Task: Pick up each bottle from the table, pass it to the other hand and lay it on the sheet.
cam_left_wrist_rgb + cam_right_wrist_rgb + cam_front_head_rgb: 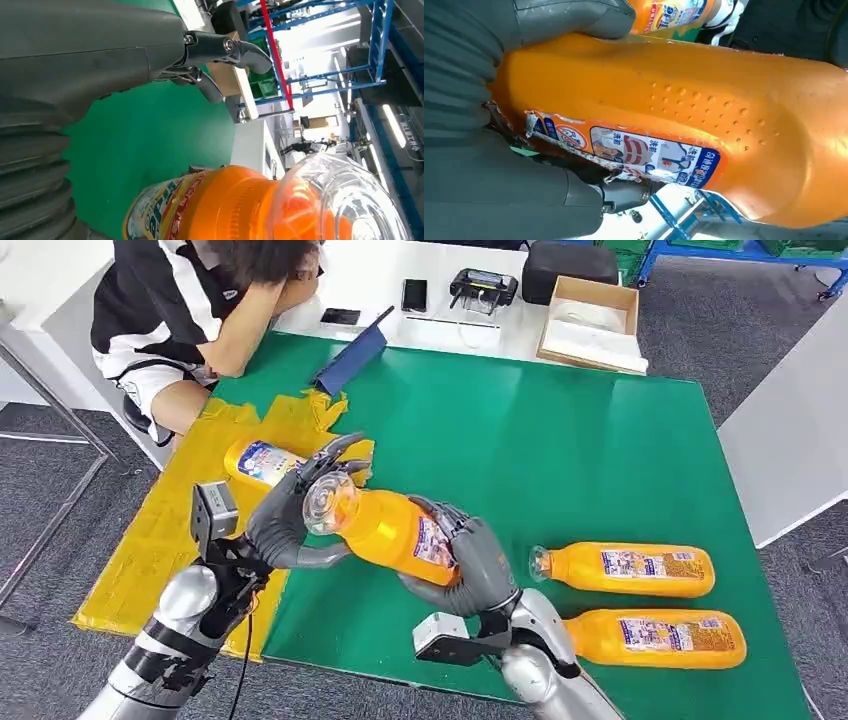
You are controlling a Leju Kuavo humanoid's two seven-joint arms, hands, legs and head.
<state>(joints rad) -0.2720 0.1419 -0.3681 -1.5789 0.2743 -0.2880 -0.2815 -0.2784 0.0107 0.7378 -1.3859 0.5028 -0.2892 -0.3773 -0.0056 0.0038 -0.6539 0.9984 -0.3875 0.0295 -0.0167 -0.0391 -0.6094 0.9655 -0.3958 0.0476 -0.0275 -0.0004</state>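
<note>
Looking down from the head view, an orange bottle (395,530) is seen raised above the green table (560,450), gripped around its labelled body by the right hand (470,562), whose fingers are wrapped over it. Its clear cap end is cupped by the left hand (290,515), with fingers stretched out past it and the thumb underneath; whether that hand actually bears on the cap cannot be told from here. Behind it, a second bottle (262,461) is laid on the yellow sheet (150,540), and two more bottles (625,569) (655,637) are lying on the table to the right. A seated person (200,310), a cardboard box (592,322) and a phone (414,294) are found at the far edge. In the left wrist view, the clear cap (345,200) is seen close below the hand, while the dark fingers (235,50) are held open above it with a gap between. In the right wrist view, the bottle's body (684,115) is pressed between the grey thumb (574,17) and the lower fingers (619,195), the torn label (624,150) lying just beside them.
</note>
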